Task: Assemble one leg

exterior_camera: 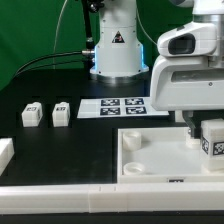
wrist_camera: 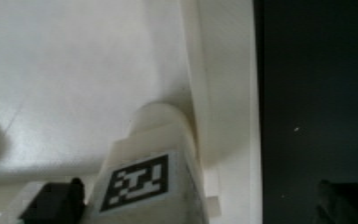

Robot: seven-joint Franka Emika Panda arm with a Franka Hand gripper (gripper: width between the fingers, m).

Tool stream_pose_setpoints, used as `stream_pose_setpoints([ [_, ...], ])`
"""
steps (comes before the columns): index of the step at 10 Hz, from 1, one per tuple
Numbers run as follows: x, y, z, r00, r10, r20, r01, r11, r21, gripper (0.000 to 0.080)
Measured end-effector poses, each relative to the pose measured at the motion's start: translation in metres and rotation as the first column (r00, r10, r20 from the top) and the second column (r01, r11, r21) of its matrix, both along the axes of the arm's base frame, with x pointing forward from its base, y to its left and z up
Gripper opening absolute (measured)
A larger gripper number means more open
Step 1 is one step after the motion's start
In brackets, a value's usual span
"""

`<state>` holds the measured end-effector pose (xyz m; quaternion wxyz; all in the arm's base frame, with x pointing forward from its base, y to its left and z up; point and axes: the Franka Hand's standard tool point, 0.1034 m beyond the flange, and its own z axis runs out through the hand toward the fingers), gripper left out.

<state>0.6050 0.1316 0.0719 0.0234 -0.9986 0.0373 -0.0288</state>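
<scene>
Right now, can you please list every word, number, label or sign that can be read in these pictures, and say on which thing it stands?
No words or numbers can be read.
Robot base: a black triangle sign, symbol too small to read.
Marker board: four square pattern tags, no text.
Two legs on the table, and the leg at the gripper: pattern tags only.

Exterior view evenly bright, soft shadows, whites near clipping, low-res. Wrist view blurry close-up, dark strip at 3 o'clock.
</scene>
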Motion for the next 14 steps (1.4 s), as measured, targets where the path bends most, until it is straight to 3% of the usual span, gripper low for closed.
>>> stream_pose_setpoints([
  [4,0.0042,-0.0051,0.0021,0.918,0.397,0.002,-0.397,0.918,-0.028,0.0649],
  [6,0.0045,-0.0059,0.0022,0.918,0.396,0.003,-0.396,0.918,-0.028,0.0649],
  [7,0.0045,-0.006,0.0022,0.918,0.396,0.003,-0.396,0.918,-0.028,0.061],
  [9,0.0045,-0.006,0.0022,0.918,0.396,0.003,-0.396,0.918,-0.028,0.0338],
  [11,0.0046,-0.0076,0.002,0.919,0.395,0.003,-0.394,0.918,-0.029,0.0297],
  [14,0.0047,-0.008,0.0019,0.924,0.383,0.003,-0.382,0.924,-0.028,0.0297],
])
